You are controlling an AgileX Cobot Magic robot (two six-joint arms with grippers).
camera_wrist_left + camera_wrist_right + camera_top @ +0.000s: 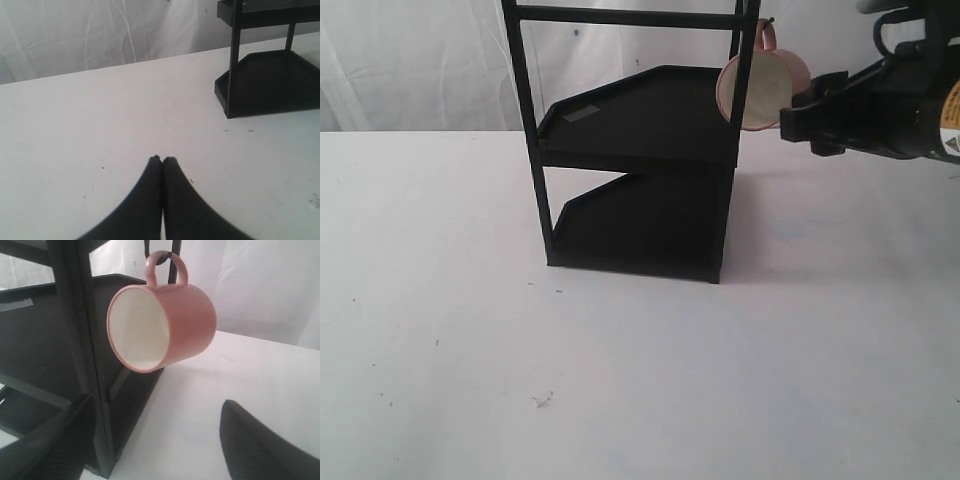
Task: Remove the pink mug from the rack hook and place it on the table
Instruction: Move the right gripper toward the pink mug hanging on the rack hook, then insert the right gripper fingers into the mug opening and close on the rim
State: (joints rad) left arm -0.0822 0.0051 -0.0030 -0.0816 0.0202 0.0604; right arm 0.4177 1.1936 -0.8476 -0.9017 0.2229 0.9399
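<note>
The pink mug (760, 85) hangs by its handle on the rack hook (767, 22) at the top right of the black rack (640, 150), its cream inside tilted toward the camera. My right gripper (807, 112) hovers just right of the mug, level with its lower body, and does not touch it. In the right wrist view the mug (165, 325) hangs ahead of the open gripper (155, 405), whose jaws stand apart with the white table (225, 375) and part of the rack between them. My left gripper (162, 159) is shut and empty, well above the table (100, 125).
The rack's upright post (70, 340) stands close beside one finger of the right gripper. Its lower tray (270, 75) lies off to one side of the left gripper. A white curtain (410, 60) hangs behind the table (620, 380).
</note>
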